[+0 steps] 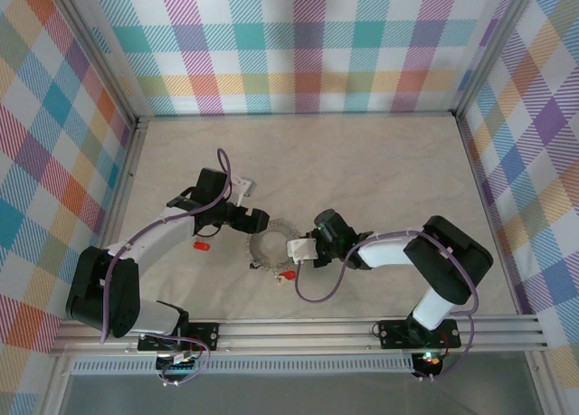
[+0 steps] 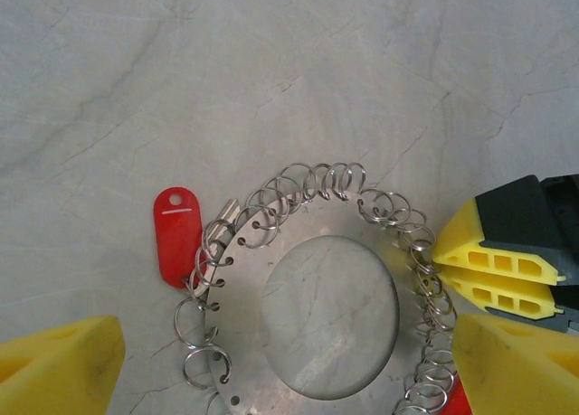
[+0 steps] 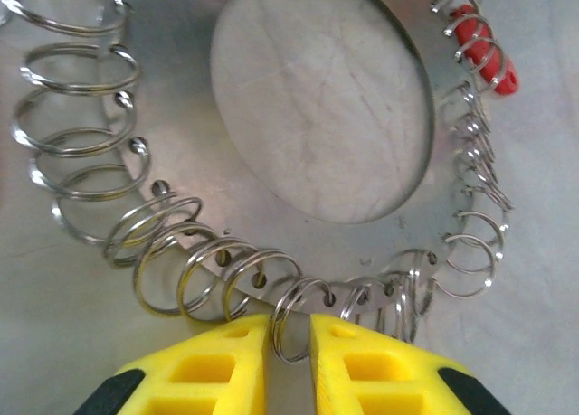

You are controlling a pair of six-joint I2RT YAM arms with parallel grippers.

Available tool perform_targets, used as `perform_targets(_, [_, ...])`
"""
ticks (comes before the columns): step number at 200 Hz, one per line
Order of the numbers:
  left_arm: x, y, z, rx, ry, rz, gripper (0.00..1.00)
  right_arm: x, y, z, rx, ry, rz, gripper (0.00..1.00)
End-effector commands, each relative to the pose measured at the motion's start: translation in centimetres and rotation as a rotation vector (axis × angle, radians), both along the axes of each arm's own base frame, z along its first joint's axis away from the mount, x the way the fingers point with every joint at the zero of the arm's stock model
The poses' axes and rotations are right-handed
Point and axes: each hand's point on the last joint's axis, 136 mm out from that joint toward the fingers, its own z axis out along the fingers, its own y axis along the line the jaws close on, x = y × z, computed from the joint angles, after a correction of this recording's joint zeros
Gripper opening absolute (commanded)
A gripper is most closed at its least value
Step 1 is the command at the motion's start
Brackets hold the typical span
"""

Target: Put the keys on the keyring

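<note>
Slippage worried me: my right gripper [image 3: 291, 329] pinched one split ring [image 3: 282, 297] at the keyring's [image 2: 249, 325] 3 o'clock in the top view, so tugging could have dragged the keyring. My left gripper [image 2: 289, 374] stood wide open, empty.

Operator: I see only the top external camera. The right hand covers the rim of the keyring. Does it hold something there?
Observer: Yes. In the right wrist camera, the right hand has its yellow fingers close on both sides of one small wire loop on the rim of the keyring.
Operator: And the other arm?
Observer: The left hand is wide open. In the left wrist camera, its fingers stand far apart, one at each side of the keyring.
Operator: Is any key hidden from me?
Observer: Yes. One red key lies flat at the rim, beside the loops. Whether it is hooked on, I cannot tell.
</note>
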Motion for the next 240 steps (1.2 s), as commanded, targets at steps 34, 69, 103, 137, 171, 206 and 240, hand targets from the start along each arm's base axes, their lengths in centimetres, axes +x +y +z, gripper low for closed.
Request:
perform_targets(34, [0.2,0.1,0.7,-0.010,0.003,0.001,0.93,3.5,-0.5,0.8,-0.004,-0.140,-0.125,0.18])
perform_targets(69, [0.2,0.0,0.6,-0.011,0.005,-0.002,0.93,3.5,-0.6,0.6,0.002,-0.138,-0.131,0.17])
perform_targets(103, [0.2,-0.1,0.7,-0.014,0.003,-0.008,0.93,2.2,-0.2,0.5,0.013,-0.081,-0.084,0.18])
perform_targets(137, [0.1,-0.1,0.6,-0.013,0.007,-0.010,0.93,1.8,-1.0,0.4,-0.018,-0.083,-0.077,0.22])
perform_targets(171, [0.1,-0.1,0.7,-0.015,0.007,-0.012,0.93,0.6,-1.3,0.3,-0.036,-0.094,-0.005,0.23])
perform_targets(206, [0.0,-0.1,0.8,-0.013,0.004,-0.017,0.93,0.5,-1.1,0.2,-0.029,-0.122,0.024,0.21])
perform_targets(240, [0.0,-0.1,0.8,-0.012,0.001,-0.018,0.93,0.7,-0.8,0.3,-0.020,-0.139,0.028,0.22])
